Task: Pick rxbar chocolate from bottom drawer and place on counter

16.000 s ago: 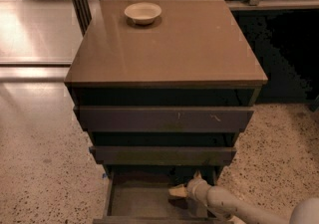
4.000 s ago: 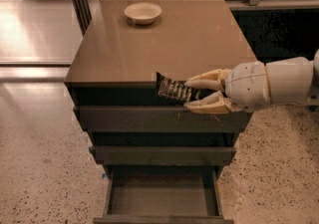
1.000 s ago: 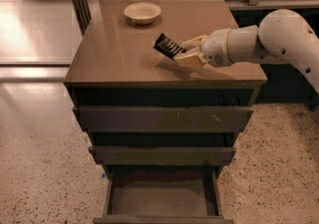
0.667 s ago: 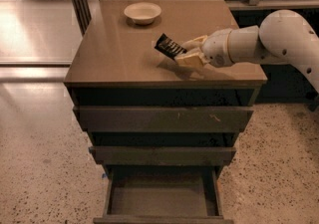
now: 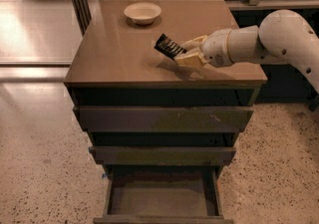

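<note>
Fingers (image 5: 185, 60) first: the two tan pads are partway open and parting, with the rxbar chocolate (image 5: 168, 46) still between them at its right-hand end, the rest of the black wrapper jutting out up and to the left at a tilt. Sweeping from the left now: the near-left stretch of the counter (image 5: 112, 49) is smooth and a bit glossy, and a pale bowl (image 5: 142, 13) sits at the back, well apart from the action. Down below, the bottom drawer (image 5: 159, 202) stands pulled out with only its flat grey floor showing. Back up top, the bar hangs over the middle of the counter, low and casting a shadow on it; whether its lower edge touches the surface, I cannot tell. Just to its right sits the gripper (image 5: 183, 53), hovering low over the counter's right half, and the white arm (image 5: 279, 34) reaches in from the right edge. As for handling, this looks like a light, flat, fairly stiff little bar in a slick wrapper, likely to slide or pivot in an end-on pinch; a hold across its flat faces nearer the middle would seem steadier, though for a short set-down an end-on one should serve.
</note>
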Controlling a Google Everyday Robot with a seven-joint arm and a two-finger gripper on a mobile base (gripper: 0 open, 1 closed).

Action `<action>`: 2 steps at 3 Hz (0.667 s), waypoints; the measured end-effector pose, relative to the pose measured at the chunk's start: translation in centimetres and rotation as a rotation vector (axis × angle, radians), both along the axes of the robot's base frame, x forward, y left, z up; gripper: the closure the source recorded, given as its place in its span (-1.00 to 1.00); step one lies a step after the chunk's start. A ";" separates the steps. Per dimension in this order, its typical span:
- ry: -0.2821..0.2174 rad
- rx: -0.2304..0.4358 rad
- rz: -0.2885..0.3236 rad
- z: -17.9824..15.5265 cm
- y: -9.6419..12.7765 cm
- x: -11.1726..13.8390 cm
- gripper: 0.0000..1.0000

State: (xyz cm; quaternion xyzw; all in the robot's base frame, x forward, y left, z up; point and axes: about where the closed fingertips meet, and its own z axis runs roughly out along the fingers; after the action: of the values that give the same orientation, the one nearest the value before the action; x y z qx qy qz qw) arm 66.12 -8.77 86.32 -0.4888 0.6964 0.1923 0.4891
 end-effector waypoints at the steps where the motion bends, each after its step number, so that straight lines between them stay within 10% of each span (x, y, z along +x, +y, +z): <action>1: 0.000 0.000 0.000 0.0 0.0 0.0 -0.35; 2: 0.000 0.000 0.000 0.0 0.0 0.0 -0.82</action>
State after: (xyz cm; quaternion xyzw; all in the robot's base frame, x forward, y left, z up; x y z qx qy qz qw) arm 66.12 -8.76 86.32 -0.4888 0.6963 0.1923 0.4891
